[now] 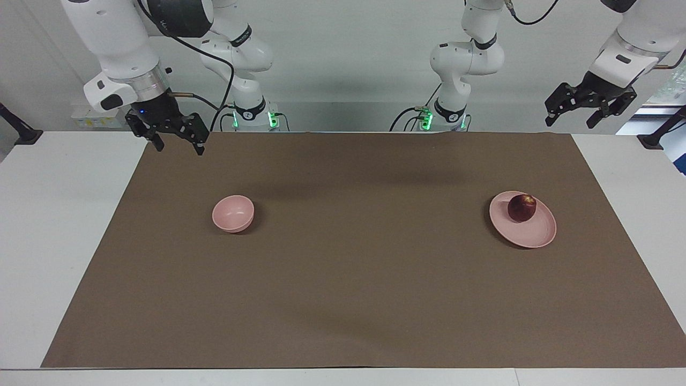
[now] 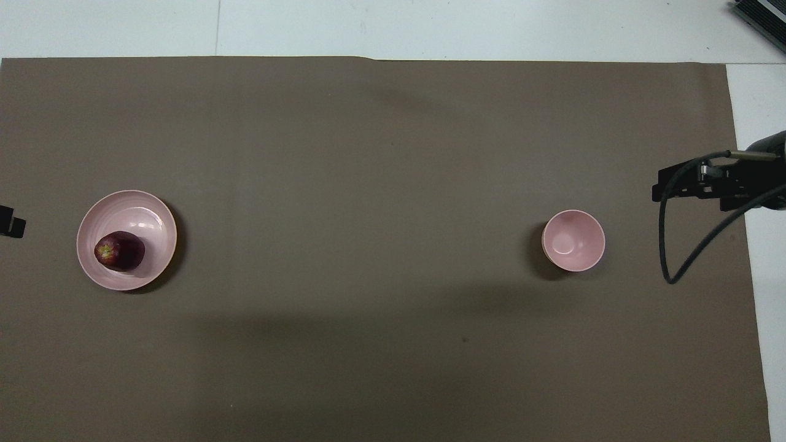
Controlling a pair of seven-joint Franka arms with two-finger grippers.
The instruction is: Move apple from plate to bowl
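Mostly it's the grippers that are hard to read. From overhead only a black sliver of the left gripper shows, cut off at the frame edge, and the right gripper pokes in side-on w/ a cable looping under it, fingertips not readable there. The facing view shows more: left gripper hangs in the air off the mat's corner at its own end, jaws spread, holding nothing; right gripper hangs over the mat's corner at the right arm's end, jaws also apart & empty. Both arms are moving.

Apple sits on the plate, toward the rim nearer the robots, at the left arm's end. Bowl stands upright & empty, well apart, toward the right arm's end. Brown mat covers the white table; nothing lies between plate & bowl.
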